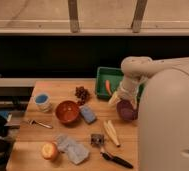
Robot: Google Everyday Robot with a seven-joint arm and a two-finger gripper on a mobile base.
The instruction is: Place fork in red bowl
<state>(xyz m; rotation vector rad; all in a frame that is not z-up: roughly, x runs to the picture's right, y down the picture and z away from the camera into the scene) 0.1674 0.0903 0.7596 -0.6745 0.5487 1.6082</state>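
Our gripper (120, 101) hangs at the right side of the table (53, 90), over the near-left rim of the purple bowl (129, 111). Its jaws are spread and we see nothing held. The bowl's contents are hidden from us. The green tray (102, 75) behind it holds an orange piece (107, 86). The red bowl (67, 111) shows only its glossy inside. The fork (40, 123) lies flat on the table to the bowl's left, apart from it, below the blue-topped cup (42, 101). A dark cluster (81, 93) and a blue sponge (88, 114) lie between the red bowl and the gripper.
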